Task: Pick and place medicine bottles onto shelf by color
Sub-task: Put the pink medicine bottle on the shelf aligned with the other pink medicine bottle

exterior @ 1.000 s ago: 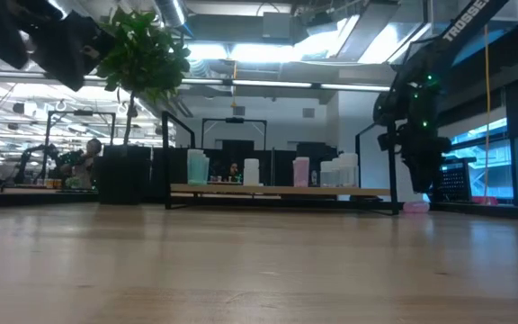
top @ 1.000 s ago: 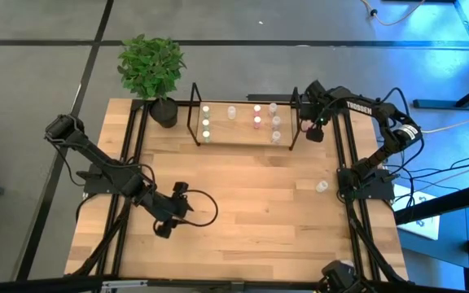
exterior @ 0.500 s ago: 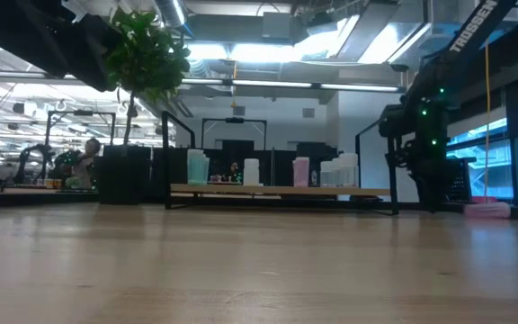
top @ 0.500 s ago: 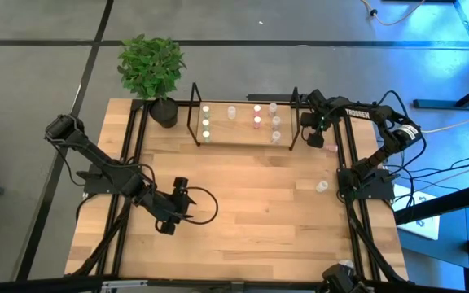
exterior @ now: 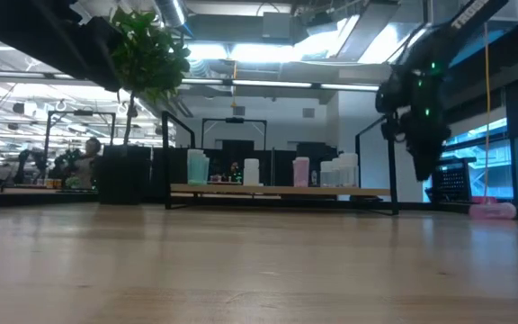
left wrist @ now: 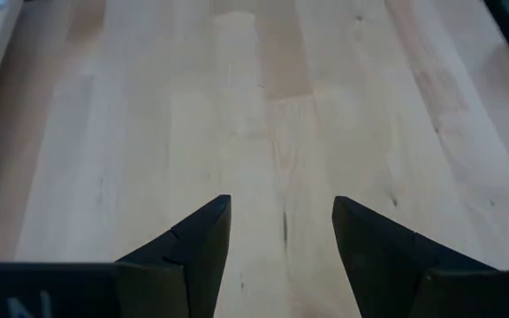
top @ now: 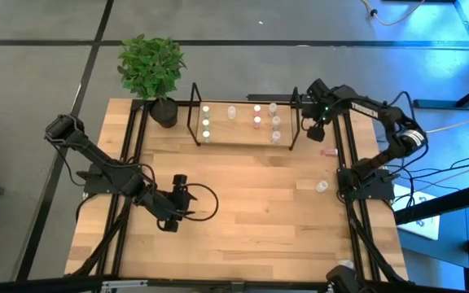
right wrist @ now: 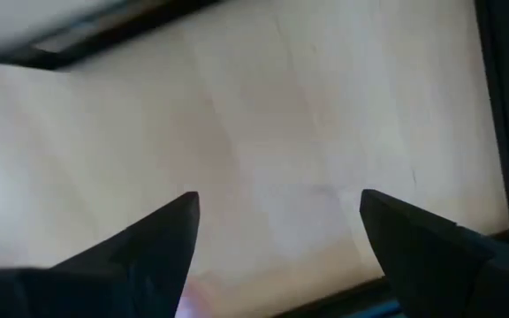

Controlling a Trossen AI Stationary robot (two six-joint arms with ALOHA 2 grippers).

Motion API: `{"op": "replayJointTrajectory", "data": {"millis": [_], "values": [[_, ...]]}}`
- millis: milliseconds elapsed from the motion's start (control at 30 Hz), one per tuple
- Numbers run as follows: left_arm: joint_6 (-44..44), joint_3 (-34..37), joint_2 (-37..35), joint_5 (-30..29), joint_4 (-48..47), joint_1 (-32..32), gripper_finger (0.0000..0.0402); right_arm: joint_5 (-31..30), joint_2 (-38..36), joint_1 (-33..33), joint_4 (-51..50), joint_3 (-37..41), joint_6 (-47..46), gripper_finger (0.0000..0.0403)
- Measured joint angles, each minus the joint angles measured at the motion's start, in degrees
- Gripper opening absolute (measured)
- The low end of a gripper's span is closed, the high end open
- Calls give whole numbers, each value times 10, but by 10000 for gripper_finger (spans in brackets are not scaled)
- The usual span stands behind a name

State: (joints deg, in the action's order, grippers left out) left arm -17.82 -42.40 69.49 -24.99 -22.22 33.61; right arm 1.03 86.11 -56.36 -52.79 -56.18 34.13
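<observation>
The shelf (top: 239, 143) stands at the table's far edge and carries several medicine bottles upright in rows: yellow-green (top: 206, 124) at its left, then a clear one (top: 232, 112), pink (top: 257, 122) and white (top: 276, 122). A pink bottle (top: 329, 151) lies on its side on the table right of the shelf, also seen in the low view (exterior: 491, 211). A pale bottle (top: 322, 185) stands nearer the right edge. My right gripper (top: 317, 132) hangs open above the table beside the shelf's right end, pointing down. My left gripper (top: 181, 182) waits open over the left-middle table.
A potted plant (top: 151, 69) stands at the far left corner beside the shelf. Black frame rails (top: 350, 163) run along the table's left and right sides. Bare wood lies between the two arms (top: 251, 195).
My right gripper dipped to the table beside the shelf's right end, then rose again, open throughout. The pink bottle that lay under it has rolled or slid toward the table's right edge and lies on its side. My left gripper's wrist has swung slightly.
</observation>
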Motion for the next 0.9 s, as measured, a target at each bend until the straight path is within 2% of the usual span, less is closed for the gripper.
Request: {"op": "replayJointTrajectory", "data": {"millis": [167, 300, 667, 900], "values": [[0, 0, 0, -5, 0, 0, 194, 33, -52, 7, -67, -19, -19, 316], [0, 0, 0, -5, 0, 0, 194, 36, -105, 29, -103, -16, -56, 316], [-1, 0, 0, -14, 11, -26, 194, 36, -269, 137, -220, -16, -165, 316], [2, 0, 0, -14, 23, -50, 194, 40, -317, 204, -236, -16, -276, 316]]}}
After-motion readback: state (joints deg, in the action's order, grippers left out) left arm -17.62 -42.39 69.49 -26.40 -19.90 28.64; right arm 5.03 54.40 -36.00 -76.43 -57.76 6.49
